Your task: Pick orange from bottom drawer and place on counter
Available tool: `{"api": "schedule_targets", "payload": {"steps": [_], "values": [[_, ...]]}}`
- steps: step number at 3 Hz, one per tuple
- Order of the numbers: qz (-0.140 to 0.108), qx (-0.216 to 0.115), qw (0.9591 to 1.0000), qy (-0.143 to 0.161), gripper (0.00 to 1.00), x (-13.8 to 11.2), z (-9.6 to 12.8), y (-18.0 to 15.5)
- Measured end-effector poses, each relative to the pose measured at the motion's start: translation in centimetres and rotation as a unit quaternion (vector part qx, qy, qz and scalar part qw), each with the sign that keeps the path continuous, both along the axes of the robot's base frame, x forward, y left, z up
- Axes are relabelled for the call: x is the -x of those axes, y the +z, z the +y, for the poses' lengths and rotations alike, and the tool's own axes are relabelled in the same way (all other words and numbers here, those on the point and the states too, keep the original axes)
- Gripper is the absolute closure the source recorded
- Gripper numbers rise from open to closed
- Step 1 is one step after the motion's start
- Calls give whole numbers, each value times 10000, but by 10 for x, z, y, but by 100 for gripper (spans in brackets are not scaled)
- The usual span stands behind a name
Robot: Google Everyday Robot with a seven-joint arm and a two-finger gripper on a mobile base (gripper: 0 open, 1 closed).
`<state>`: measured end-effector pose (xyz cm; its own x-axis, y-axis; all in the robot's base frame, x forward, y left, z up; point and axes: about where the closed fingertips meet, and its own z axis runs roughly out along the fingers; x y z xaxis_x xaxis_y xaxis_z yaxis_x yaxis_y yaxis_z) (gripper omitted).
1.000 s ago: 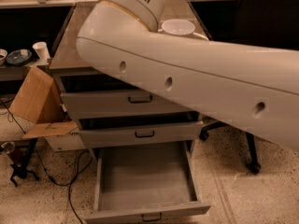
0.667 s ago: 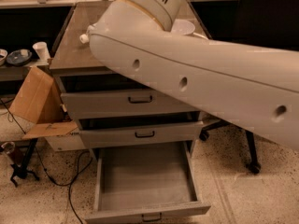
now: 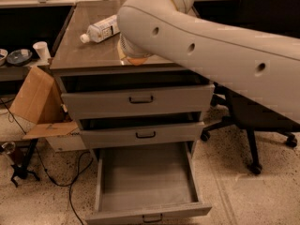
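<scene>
One orange (image 3: 136, 60) shows over the counter (image 3: 84, 55) beneath the tool (image 3: 133, 49), its grip unclear.

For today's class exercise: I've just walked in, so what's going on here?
A one-armed robot reaches its white arm over the counter of a grey drawer cabinet. Its gripper is down near the counter's front edge, largely hidden by the arm, with what looks like the orange beneath it. The bottom drawer stands open with no fruit showing inside. A plastic bottle lies on the counter.
</scene>
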<state>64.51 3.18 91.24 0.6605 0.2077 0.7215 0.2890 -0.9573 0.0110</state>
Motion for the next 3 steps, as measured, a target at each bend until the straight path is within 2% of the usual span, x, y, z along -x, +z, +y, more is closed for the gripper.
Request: {"api": "schedule_targets", "payload": {"steps": [1, 2, 3], "values": [[-12, -212, 9991, 364, 100, -42, 22, -1], [-87, -385, 9973, 613, 100, -72, 45, 0], [-164, -389, 9968, 682, 100, -93, 66, -6]]}}
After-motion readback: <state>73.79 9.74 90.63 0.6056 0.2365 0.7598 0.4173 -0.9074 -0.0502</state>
